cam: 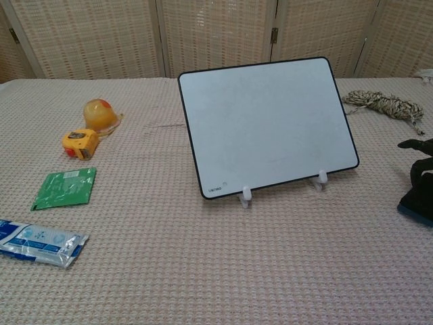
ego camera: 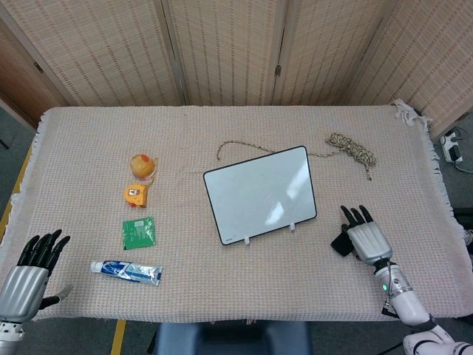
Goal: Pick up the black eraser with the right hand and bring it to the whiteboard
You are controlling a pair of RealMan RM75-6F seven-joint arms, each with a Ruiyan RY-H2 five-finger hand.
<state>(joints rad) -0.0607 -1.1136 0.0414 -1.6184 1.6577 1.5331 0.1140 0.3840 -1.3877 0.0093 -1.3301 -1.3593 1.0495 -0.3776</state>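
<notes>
The black eraser (ego camera: 340, 242) is in my right hand, slightly off the cloth, to the right of the whiteboard (ego camera: 260, 194), which stands tilted on two white clips. My right hand (ego camera: 366, 238) covers the eraser's right side. In the chest view, at the right edge, its dark fingers (cam: 422, 170) curl over the eraser (cam: 413, 204), which sits slightly raised off the cloth. My left hand (ego camera: 28, 275) hovers at the table's near left corner with its fingers apart, holding nothing.
A coiled rope (ego camera: 353, 150) lies behind the eraser at the far right. Left of the board are a yellow toy (ego camera: 142, 165), an orange tape measure (ego camera: 135, 194), a green packet (ego camera: 139, 232) and a toothpaste tube (ego camera: 126, 272).
</notes>
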